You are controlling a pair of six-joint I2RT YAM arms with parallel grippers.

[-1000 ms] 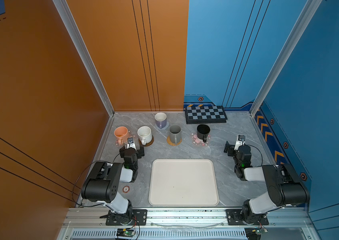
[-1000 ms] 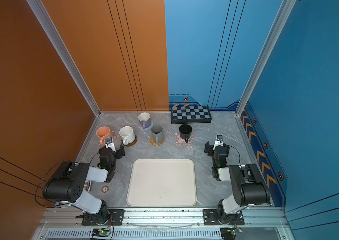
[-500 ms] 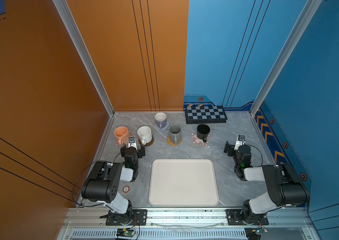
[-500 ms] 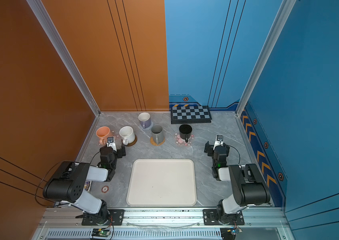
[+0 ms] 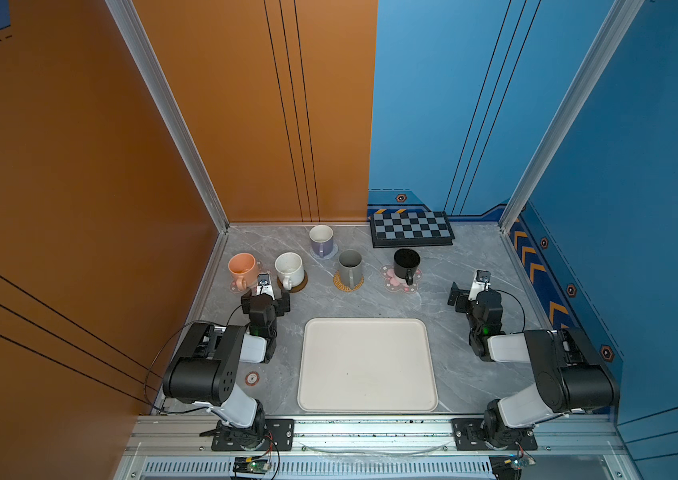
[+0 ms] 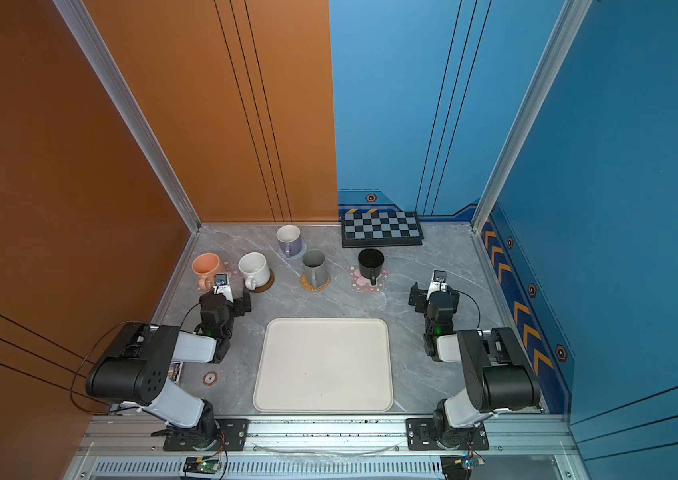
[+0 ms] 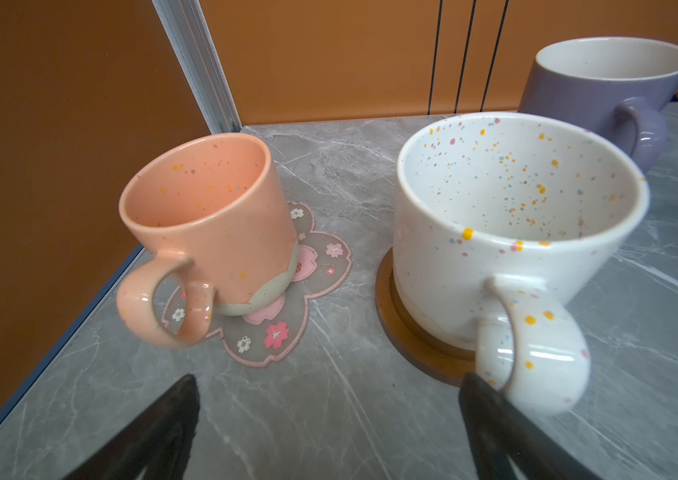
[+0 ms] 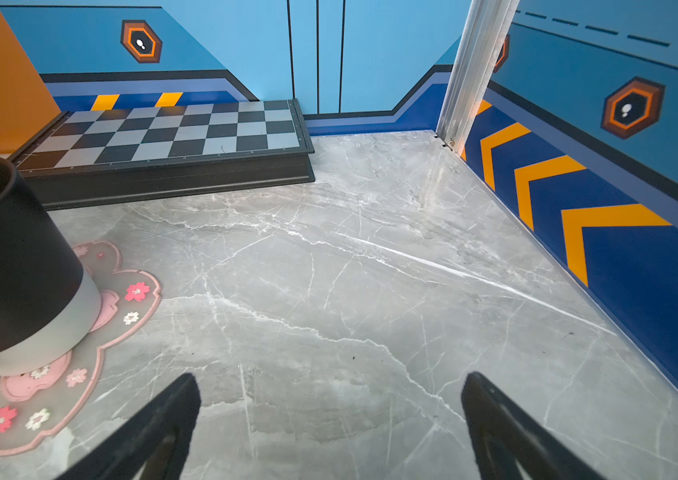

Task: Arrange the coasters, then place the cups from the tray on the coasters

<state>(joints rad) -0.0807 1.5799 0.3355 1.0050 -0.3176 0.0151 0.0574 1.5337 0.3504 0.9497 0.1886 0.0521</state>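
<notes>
Now, cups: you have all five upright and off the tray [image 5: 366, 365], in a loose row on its far side, each on a coaster.
Pairings: peach mug [image 5: 242, 266] on a pink flower coaster [image 7: 287, 332]; speckled white mug [image 5: 290, 268] on the brown disc [image 7: 412, 340]; lavender mug [image 5: 321, 240] on the grey-blue knitted round [image 5: 331, 252]; grey mug [image 5: 350, 266] on the rattan round [image 5: 345, 286]; black mug [image 5: 406, 263] on the second flower coaster [image 5: 391, 280].
Left claw [image 7: 329, 378]: spread wide with nothing between the fingers, low over the table, just short of the peach mug and the speckled white mug. One finger [image 7: 495, 415] overlaps the white mug's handle in the left wrist view; you cannot tell contact.
Right claw [image 8: 331, 376]: spread wide, gripping nothing, beside the black mug on the right-wall side, apart from it.
Hard to see: the grey-blue knitted round is mostly hidden under its mug; the black mug is cut off at the frame edge in the right wrist view.
Surface: grey marbled tabletop [image 5: 329, 303]; chequered board [image 5: 411, 230] against the back wall; small round sticker [image 5: 252, 378] between the left arm and the tray.
Room: orange panels at left and back-left, blue panels at back-right and right.
</notes>
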